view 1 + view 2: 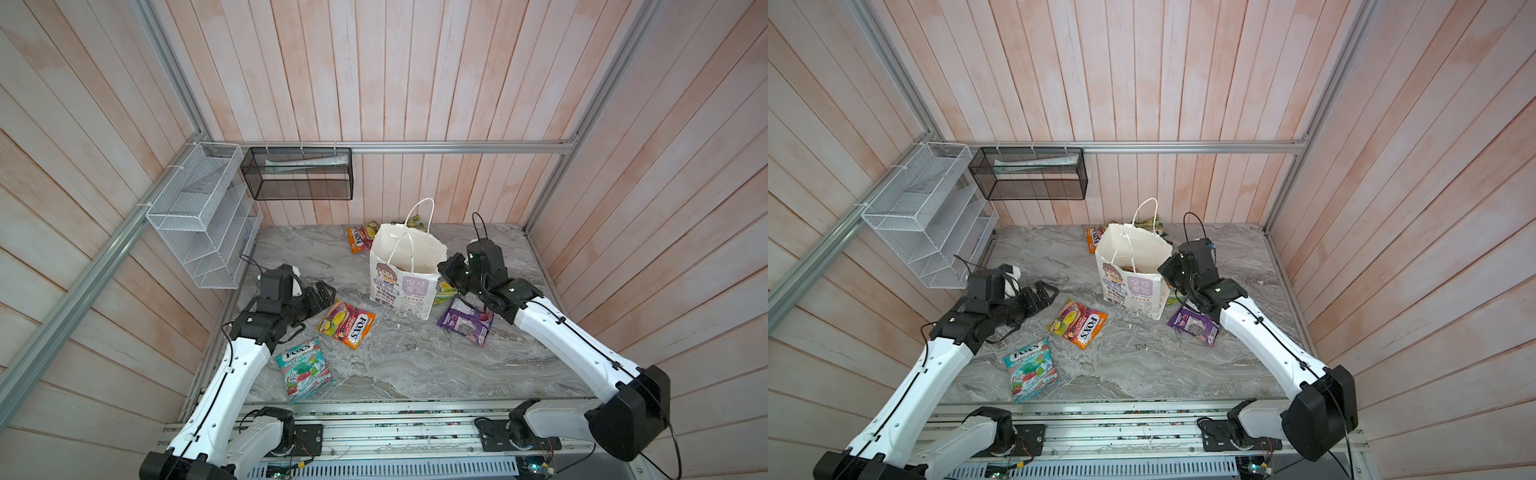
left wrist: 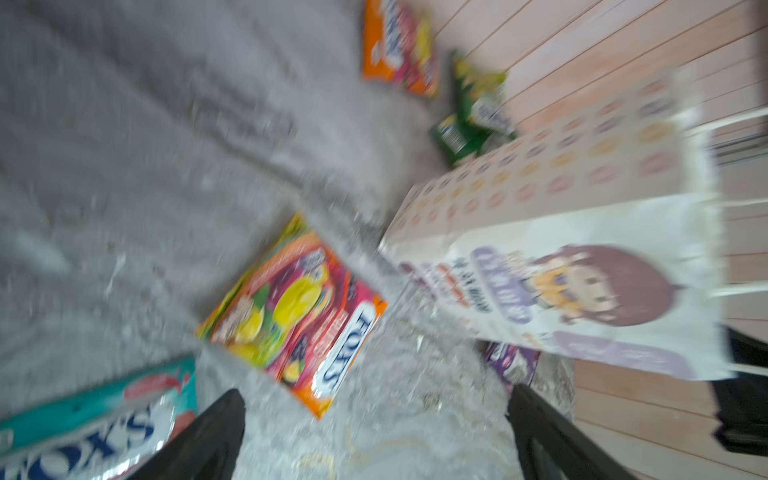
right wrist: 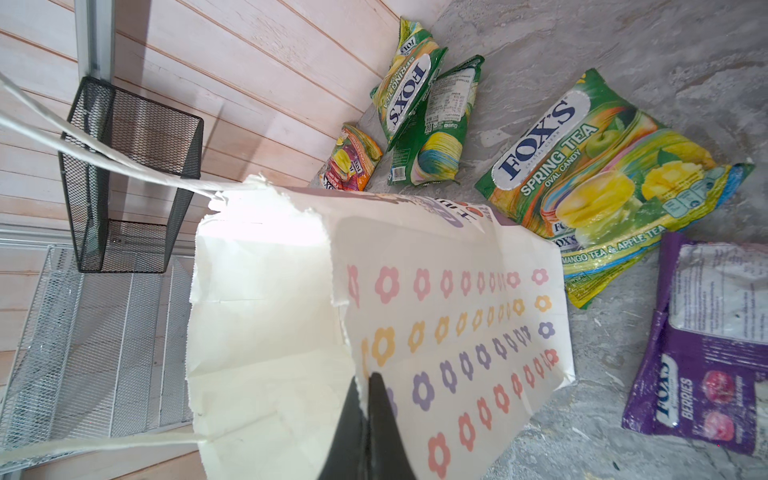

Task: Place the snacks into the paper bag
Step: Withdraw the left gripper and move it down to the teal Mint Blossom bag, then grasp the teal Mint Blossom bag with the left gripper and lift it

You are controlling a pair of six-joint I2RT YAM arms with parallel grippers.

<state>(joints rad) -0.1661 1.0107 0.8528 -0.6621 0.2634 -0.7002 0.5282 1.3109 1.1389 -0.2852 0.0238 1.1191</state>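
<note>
Snacks (image 3: 602, 178) with "FOX'S" labels: "SPRING TEA", "BERRIES", "MINT BLOSSOM".

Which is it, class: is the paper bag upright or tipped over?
Upright: the paper bag stands on its base in both top views, mouth open upward, right pincer shut on its rim.

The black mesh basket (image 1: 297, 174) hangs by hooks from a horizontal aluminium rail (image 1: 457, 146) on the rear plank wall (image 1: 415, 83). A pale flat item (image 1: 303, 161) lies tilted inside the basket; its kind cannot be told. The white wire rack (image 1: 199, 220), with tiered compartments, is mounted just beside the basket. The grey marbled tabletop (image 1: 415, 365) lies below the basket.
</note>
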